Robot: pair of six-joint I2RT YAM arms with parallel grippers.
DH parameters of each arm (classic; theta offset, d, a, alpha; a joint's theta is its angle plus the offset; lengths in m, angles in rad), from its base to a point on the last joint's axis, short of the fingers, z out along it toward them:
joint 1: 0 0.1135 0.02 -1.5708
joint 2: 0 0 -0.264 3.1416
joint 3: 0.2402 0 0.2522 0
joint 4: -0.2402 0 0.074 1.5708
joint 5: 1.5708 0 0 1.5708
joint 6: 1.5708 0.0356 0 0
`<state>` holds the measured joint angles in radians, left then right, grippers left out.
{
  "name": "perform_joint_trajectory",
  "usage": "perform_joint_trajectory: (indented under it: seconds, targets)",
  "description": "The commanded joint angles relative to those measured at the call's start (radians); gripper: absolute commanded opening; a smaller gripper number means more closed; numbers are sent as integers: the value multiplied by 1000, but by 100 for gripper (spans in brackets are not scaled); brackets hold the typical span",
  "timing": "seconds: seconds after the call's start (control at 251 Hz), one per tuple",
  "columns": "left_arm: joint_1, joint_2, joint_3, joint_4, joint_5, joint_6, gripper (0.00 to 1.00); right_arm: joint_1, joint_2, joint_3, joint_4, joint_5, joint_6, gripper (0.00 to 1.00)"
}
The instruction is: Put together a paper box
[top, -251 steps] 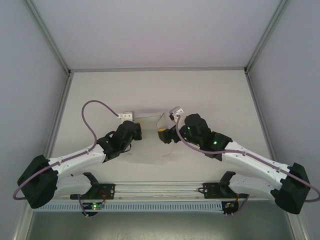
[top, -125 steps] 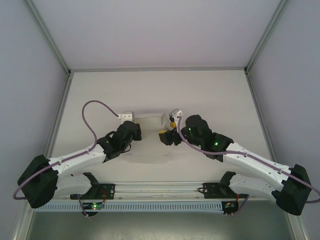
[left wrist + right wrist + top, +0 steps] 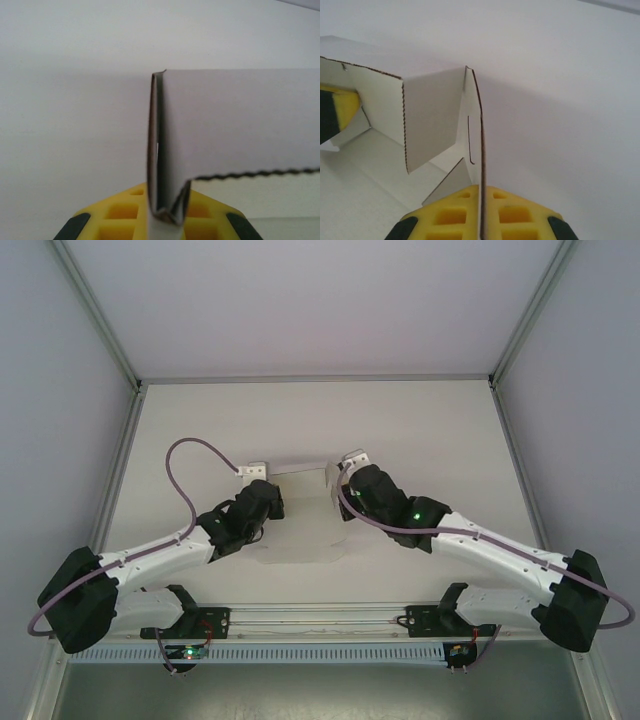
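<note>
- Finding the paper box (image 3: 300, 528) half-raised at mid-desk (image 3: 430, 430), lying between the two arms with its long axis running left to right.
- Pinching the left end wall (image 3: 156, 145), an upright, doubled-over panel, with the left fingers (image 3: 120, 217) clamped shut on its lower part.
- Pinching the right end wall (image 3: 474, 125), upright and seen edge-on, with the right fingers (image 3: 450, 220) pressed together on it, one pad on each face.
- Noting the back wall (image 3: 427, 110) standing as well, meeting the right end wall at the far corner, and the front panel apparently lying flat toward the arm bases.
- Placing the box interior inward from both pairs of fingers, toward the centre, with each arm sitting at its own end and equally close.
- Judging the coming move as turning on those two end walls facing each other squarely along the long axis while the front gets raised or a flap gets tucked.
</note>
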<state>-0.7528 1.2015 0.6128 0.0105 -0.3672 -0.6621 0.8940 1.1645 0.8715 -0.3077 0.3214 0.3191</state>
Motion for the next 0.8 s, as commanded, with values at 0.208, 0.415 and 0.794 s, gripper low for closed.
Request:
perform_joint_trajectory:
  seconds: [0.208,0.415,0.794]
  targets:
    - [-6,-6,29,-61,-67,-22,0,-2,116,112,-271,430,100,1]
    - [-6,-33,19,-77,-73,-26,0,-7,106,108,-244,411,72,7]
    - [-5,-37,3,-31,-48,0,0,-35,-181,-48,17,2,-119,65]
